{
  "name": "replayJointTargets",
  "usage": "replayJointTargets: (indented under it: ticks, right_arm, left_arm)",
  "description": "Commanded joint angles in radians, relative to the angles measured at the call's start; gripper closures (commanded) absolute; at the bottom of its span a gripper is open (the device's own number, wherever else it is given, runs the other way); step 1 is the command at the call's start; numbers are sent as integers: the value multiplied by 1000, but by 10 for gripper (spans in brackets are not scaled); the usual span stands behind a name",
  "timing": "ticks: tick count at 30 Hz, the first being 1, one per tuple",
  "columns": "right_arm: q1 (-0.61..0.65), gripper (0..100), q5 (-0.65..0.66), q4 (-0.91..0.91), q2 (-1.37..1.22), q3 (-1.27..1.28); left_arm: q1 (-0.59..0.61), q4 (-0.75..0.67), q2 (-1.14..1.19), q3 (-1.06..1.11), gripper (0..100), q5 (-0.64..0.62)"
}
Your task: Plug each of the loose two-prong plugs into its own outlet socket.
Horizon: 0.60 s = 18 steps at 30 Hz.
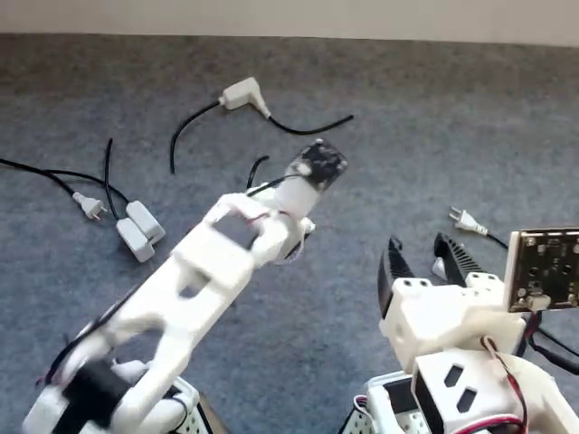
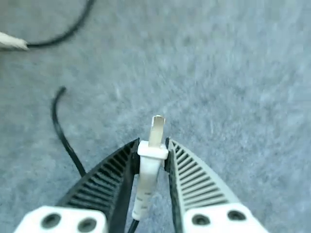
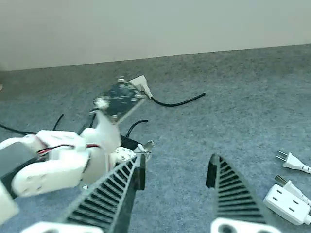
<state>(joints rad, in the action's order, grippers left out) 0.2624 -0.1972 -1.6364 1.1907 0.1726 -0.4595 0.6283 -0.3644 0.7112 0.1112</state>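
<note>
My left gripper [image 2: 151, 144] is shut on a white two-prong plug [image 2: 150, 155], its prongs sticking out past the fingertips above the grey carpet. In the high view the left arm [image 1: 217, 262] stretches from the lower left toward the middle. My right gripper [image 1: 417, 246] stands open at the lower right with nothing between its fingers [image 3: 121, 189]. A loose white plug [image 1: 463, 219] lies just beyond it, also in the right wrist view [image 3: 291, 161]. A white outlet socket [image 3: 286, 201] lies beside that plug. Another socket [image 1: 242, 93] on a black cable sits at the back.
Two white sockets [image 1: 137, 231] lie side by side at the left, with a small plug [image 1: 89, 206] and black cables [image 1: 54, 176] near them. A loose black cable end [image 2: 63, 131] curls by the left gripper. Open carpet lies between the arms.
</note>
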Motion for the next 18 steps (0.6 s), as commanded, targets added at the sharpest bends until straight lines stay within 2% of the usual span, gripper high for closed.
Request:
replayJointTargets:
  ticks: [1,4,6,10,14,15,18]
  right_arm:
    - [-24,793,15,5,2,-8]
    - [-24,793,15,5,-1,-8]
    - [-24,793,15,5,-2,-8]
    - [-24,822,15,58,-4,-1]
    - [-15,969,15,136,-5,15]
    - [13,996,15,163,-4,24]
    - [162,987,15,219,-4,88]
  left_arm:
    - [16,-293,-357,285,995,-83]
    - [21,-479,-538,467,995,-135]
    - [22,-535,-631,536,995,-167]
    - [15,-548,-776,610,995,-233]
    - [15,-548,-900,647,995,-305]
    - [15,-548,-934,661,995,-324]
    - [-18,-548,-1043,711,995,-354]
